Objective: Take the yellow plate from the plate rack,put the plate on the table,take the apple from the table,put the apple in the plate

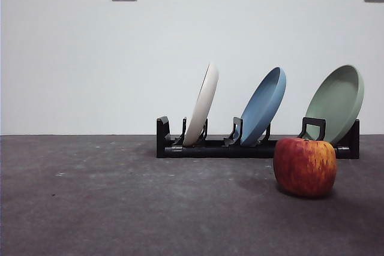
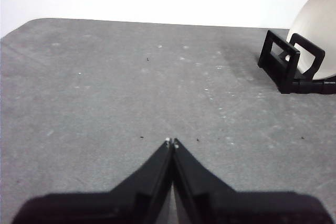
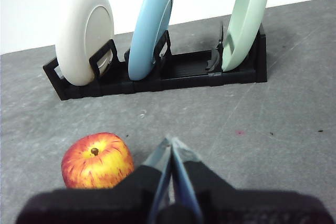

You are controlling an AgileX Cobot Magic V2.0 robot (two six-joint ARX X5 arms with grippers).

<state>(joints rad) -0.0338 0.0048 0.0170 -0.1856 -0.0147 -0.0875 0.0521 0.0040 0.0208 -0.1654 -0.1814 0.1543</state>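
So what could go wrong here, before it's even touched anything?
The yellow plate stands on edge in the plate rack beside the blue plate; a clumsy grab could knock that neighbour or drag the rack. The plate's thin rim may slip from the jaws. The apple is round and lies loose on the table, so a nudge could roll it. Both the left gripper and right gripper are shut, away from everything.
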